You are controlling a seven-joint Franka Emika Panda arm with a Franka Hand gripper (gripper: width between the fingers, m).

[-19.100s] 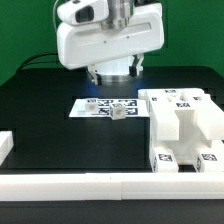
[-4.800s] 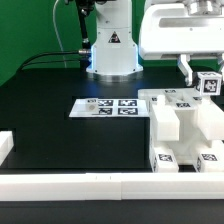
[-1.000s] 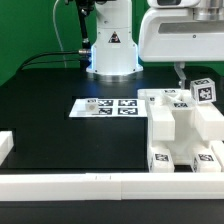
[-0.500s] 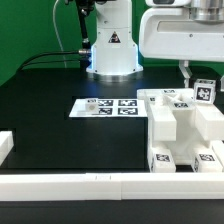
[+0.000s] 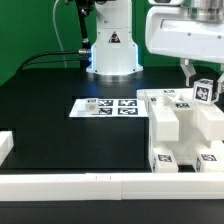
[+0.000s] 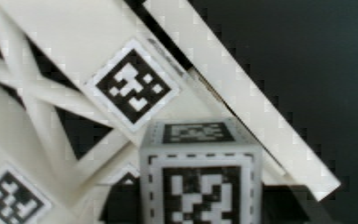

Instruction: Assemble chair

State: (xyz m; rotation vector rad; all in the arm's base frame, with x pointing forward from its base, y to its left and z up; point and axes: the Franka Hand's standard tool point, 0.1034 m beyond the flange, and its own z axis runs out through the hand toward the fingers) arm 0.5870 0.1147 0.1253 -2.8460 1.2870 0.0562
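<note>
Right, jaws first: the gripper (image 5: 203, 84) looks clamped on a small tagged block (image 5: 204, 91), with one light grey finger (image 5: 187, 71) showing on the exterior view's left of it. The block sits upright at the top of the half-built chair (image 5: 178, 125) on the exterior view's right, touching or just clear, I can't tell. It is probably held there to line up a joint. The marker board (image 5: 108, 106) lies well apart.

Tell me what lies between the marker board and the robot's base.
Nothing. In the exterior view, only bare black table separates the marker board from the robot's base.
</note>
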